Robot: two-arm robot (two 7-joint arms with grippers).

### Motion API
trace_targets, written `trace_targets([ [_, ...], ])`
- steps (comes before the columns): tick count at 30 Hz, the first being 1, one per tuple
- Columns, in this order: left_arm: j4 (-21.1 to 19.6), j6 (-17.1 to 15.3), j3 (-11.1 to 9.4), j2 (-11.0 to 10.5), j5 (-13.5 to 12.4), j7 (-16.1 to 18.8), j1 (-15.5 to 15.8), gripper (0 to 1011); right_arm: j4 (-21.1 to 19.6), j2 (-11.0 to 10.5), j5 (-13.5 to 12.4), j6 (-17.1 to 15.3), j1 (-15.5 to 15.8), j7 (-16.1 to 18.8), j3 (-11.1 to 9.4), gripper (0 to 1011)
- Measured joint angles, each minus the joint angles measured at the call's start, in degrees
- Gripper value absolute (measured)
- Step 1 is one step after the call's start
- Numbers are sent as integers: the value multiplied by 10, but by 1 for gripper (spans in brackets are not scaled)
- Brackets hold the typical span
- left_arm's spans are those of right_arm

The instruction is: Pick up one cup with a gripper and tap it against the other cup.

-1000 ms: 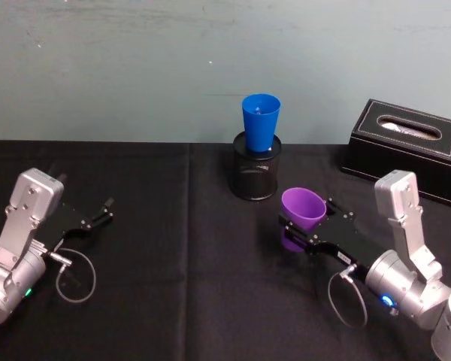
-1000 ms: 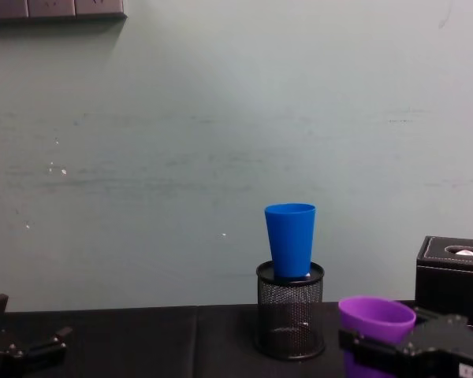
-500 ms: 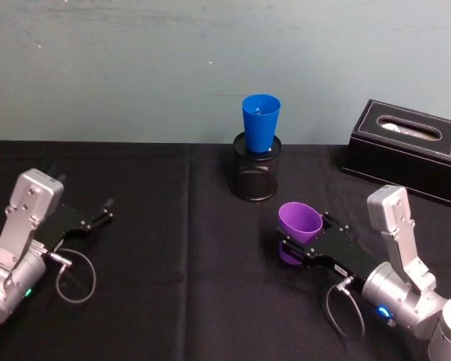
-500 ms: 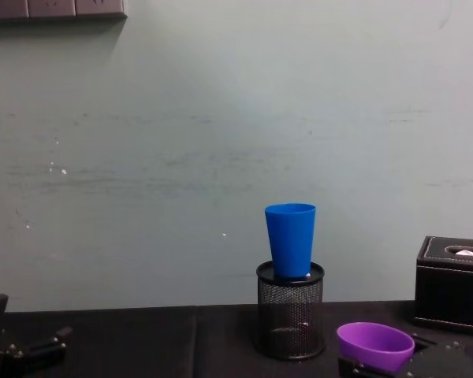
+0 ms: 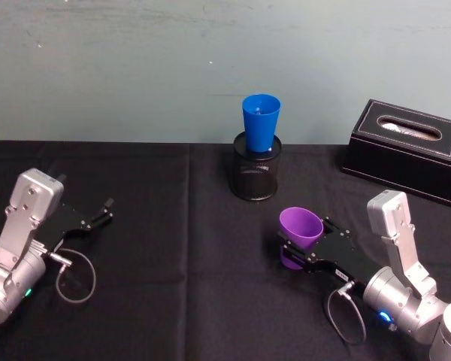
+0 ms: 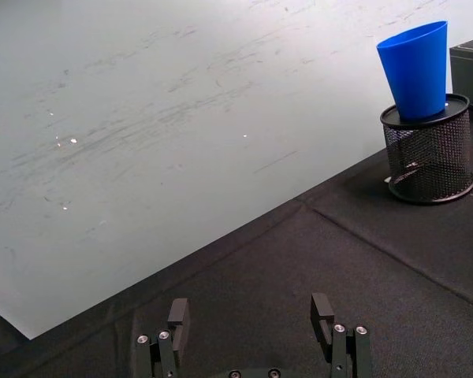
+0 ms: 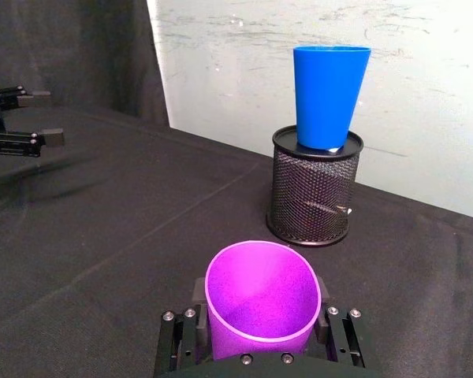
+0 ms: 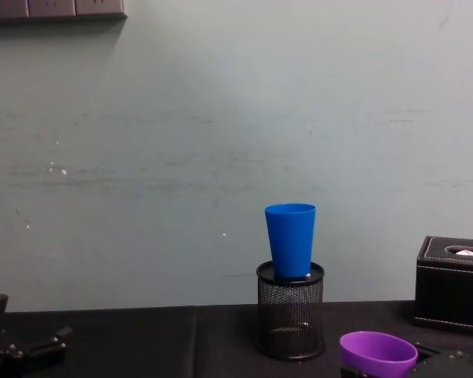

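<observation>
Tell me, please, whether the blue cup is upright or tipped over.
Upright: the blue cup stands mouth-up, its base resting on top of the black mesh holder.

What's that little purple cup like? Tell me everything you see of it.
The purple cup is short, wide, plastic-looking, tapered with a rolled rim, and empty. The right gripper clamps its sides, holding it tilted, mouth facing up and forward, low near the black tablecloth, well apart from the blue cup.

black mesh holder (image 5: 255, 177) upright, far centre of tabletop (image 5: 173, 248). tabletop under black cloth, crease running near-to-far just left of holder. black tissue box (image 5: 406, 150) far right, well apart from holder. pale scuffed wall (image 5: 135, 68) behind; grey plates (image 8: 55, 8) high left.
</observation>
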State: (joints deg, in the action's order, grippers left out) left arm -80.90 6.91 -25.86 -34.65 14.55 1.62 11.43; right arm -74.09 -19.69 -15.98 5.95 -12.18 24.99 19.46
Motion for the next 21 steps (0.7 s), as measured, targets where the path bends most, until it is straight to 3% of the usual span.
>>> trace_targets([
  [14,0,0,0,0,0,0,0,1011,-1,0,0,0,0,0,0,741],
  [21,0,0,0,0,0,0,0,1011,-1,0,0,0,0,0,0,915],
])
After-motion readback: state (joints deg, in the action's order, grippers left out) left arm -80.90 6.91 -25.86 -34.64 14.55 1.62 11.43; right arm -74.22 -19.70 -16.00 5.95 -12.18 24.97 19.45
